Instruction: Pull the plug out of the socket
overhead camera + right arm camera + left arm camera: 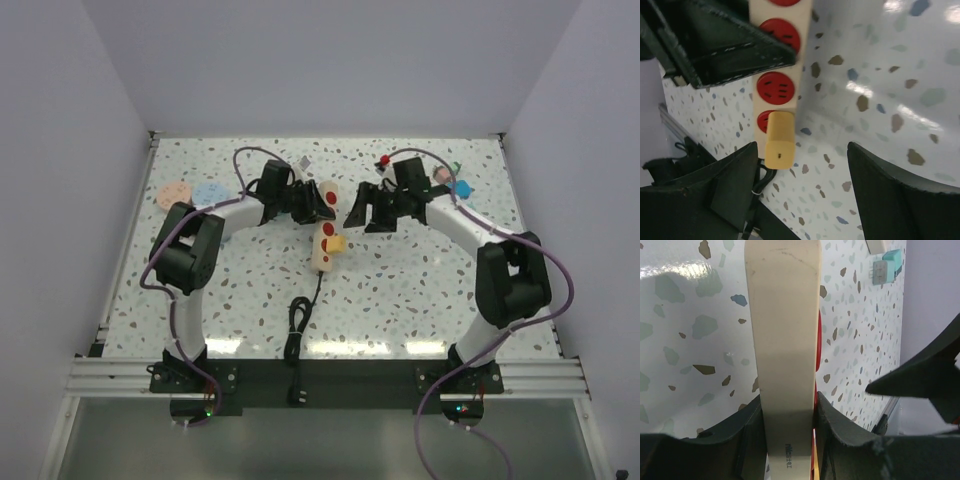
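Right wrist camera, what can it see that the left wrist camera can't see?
Only the right wrist view clearly shows the red socket faces and the yellow plug in the end one. Only the left wrist view shows a teal block and the plain side of the socket. Both show the socket and the speckled table.

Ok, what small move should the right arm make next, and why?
Probably centre the open right fingers on the yellow plug and close on it. The plug sits in the socket, ungripped and nearer one finger than the other, while the left fingers clamp the socket's sides.
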Motion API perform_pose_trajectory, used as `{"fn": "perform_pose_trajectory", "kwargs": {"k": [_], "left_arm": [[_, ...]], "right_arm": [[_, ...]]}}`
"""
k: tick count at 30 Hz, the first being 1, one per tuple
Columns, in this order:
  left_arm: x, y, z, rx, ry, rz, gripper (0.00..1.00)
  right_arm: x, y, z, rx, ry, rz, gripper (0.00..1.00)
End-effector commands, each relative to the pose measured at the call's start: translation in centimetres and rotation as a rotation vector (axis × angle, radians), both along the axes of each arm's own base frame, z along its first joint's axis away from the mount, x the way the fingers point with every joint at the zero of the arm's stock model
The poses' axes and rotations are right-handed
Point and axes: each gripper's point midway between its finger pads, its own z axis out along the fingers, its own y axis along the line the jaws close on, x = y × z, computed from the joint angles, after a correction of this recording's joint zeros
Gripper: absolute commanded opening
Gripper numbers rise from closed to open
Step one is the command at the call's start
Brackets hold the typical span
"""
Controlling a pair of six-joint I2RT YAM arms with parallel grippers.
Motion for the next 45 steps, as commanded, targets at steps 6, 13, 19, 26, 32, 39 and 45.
{"fn": "perform_pose_trajectory", "kwargs": {"k": [6,13,19,26,32,39,45], "left_arm": [[0.6,-1.4,4.0,-0.097,-0.083,-0.022,0.0],[0.0,-1.6,4.7,-0.11,-0.092,-0.021,0.0],[-0.5,-2.1,4.7,-0.117,-0.085,-0.027,0.0],[-1.7,-2.7,4.2,-0.137,-0.075,-0.068,0.36],[-3.5,-2.9,2.4,-0.121,-0.035,-0.091,0.6],[-4.6,-3.2,1.4,-0.125,-0.01,-0.092,0.6],[-4.6,-3.8,1.3,-0.136,-0.007,-0.1,0.0]], "right_arm": [[-2.8,5.5,-0.6,-0.009,0.006,0.231,0.75],[-4.5,7.0,-2.8,-0.053,0.077,0.295,0.65],[-5.5,8.3,-4.0,-0.035,0.132,0.313,0.34],[-4.8,8.4,-2.7,-0.029,0.087,0.291,0.05],[-2.7,8.2,-0.7,-0.039,0.015,0.215,0.0],[-0.3,7.5,2.3,-0.002,-0.084,0.112,0.0],[0.1,8.1,3.0,0.06,-0.077,0.106,0.0]]}}
